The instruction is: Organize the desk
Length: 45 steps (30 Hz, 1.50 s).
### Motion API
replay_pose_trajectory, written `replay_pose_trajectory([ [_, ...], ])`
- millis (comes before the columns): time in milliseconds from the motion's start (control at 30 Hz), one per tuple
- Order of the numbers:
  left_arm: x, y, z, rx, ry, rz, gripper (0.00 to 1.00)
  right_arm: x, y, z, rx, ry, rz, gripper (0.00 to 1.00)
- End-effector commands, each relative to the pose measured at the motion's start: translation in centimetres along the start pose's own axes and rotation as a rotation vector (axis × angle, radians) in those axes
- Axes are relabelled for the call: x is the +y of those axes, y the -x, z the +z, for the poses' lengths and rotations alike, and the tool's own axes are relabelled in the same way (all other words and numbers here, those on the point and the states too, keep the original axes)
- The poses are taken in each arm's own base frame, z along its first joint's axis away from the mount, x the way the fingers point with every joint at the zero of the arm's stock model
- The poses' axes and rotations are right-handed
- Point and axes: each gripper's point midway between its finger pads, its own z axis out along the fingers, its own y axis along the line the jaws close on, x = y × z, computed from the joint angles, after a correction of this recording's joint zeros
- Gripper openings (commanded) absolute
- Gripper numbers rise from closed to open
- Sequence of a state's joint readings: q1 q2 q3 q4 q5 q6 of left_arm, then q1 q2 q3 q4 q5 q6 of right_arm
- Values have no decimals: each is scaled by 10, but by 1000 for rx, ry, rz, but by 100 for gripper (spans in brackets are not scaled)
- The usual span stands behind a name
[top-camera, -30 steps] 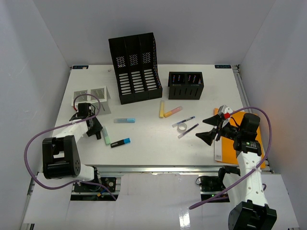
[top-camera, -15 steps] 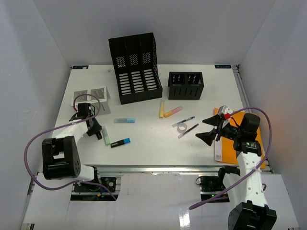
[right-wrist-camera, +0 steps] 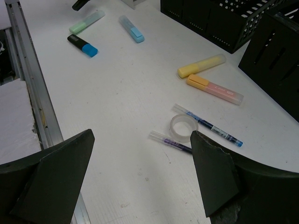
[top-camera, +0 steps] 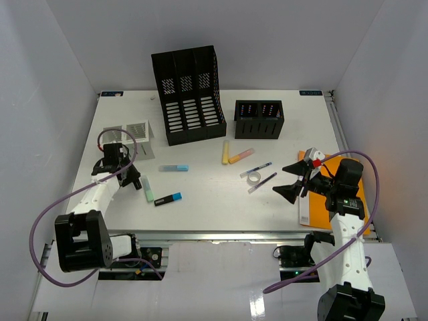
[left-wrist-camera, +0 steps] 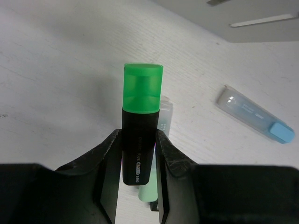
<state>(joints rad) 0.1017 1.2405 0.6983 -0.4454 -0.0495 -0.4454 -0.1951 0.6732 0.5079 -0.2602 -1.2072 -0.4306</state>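
Desk: the big white desk [top-camera: 207, 177] fills the middle of the top view, and all the small things lie on it.
Edges: a silver rail [top-camera: 221, 234] runs along the near edge. White walls stand close on the left, the back and the right.
Back of the desk: a tall black rack [top-camera: 189, 93], a small black box [top-camera: 259, 119] and a silver mesh holder [top-camera: 137, 130].
Right edge: an orange book [top-camera: 363, 207] lies close by the right arm.
Open room: the widest bare patch is near the front rail, between the black marker with a blue cap [top-camera: 168, 198] and the tape ring [top-camera: 254, 177].
Middle: a yellow marker [top-camera: 225, 152] and an orange one [top-camera: 241, 156] lie touching. Two pens [top-camera: 256, 169] lie by the tape ring.
Left pincer [left-wrist-camera: 138, 140]: clamped tight on a black marker with a green cap [left-wrist-camera: 142, 93]. The cap sticks out past the fingers. A pale green marker [top-camera: 148, 192] lies right under it, and a light blue one [top-camera: 173, 168] is near.
Right pincer [top-camera: 291, 180]: spread wide, with nothing in it. It is just beside the pens and the tape ring.
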Motion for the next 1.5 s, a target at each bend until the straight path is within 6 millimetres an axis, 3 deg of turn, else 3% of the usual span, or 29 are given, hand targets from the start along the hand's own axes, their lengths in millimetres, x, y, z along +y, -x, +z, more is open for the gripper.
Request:
replay_pose_trajectory([
  [0,-35,7,-23,-12,-196,10,12,1,-1,0,-1,10,-29,90],
  [200,-91,7,-63,-6,-494,66,9,0,-9,0,26,26,-28,90],
  [400,-164,-19,-110,36,-760,200,8,-1,-6,1,59,68,-4,91],
  [567,-210,-37,-151,47,-966,235,8,0,23,6,102,124,45,93],
  [667,-235,-46,-176,27,-1081,262,7,2,39,22,125,162,82,94],
  [867,-267,-73,-197,27,-1148,311,7,6,67,69,170,84,226,99],
  [1033,-292,-91,-205,-13,-1159,352,7,-11,88,94,167,24,438,86],
  [1233,-318,-114,-210,-36,-1161,404,7,-16,99,108,134,11,618,85],
  [1467,-345,-125,-215,-50,-1168,448,7,-27,96,112,119,-61,683,84],
])
